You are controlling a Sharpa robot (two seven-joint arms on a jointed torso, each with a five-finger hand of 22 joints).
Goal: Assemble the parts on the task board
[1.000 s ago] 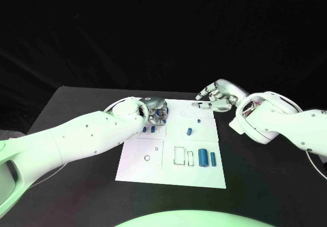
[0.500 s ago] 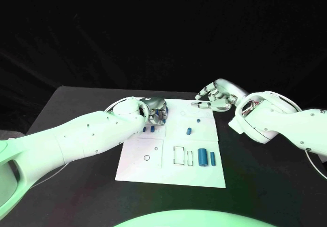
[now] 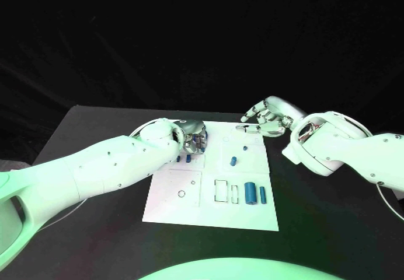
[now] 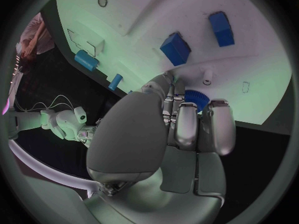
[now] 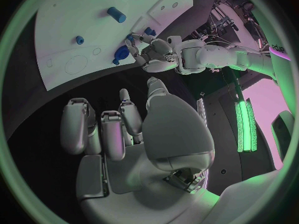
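While the left hand [image 3: 192,139] sits over the task board's [image 3: 211,216] far-left corner curled beside a small blue gear-like part [image 4: 195,98], the right hand [image 3: 268,119] hovers off the far-right corner, fingers loosely curled around nothing, so left's way closer.

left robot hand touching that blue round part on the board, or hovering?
Hovering. In the left wrist view the left robot hand has its fingers curled short of the ridged blue round part, not gripping it, over the task board.

Left hand [image 3: 192,135] curled closed; right hand [image 3: 268,118] loosely curled.
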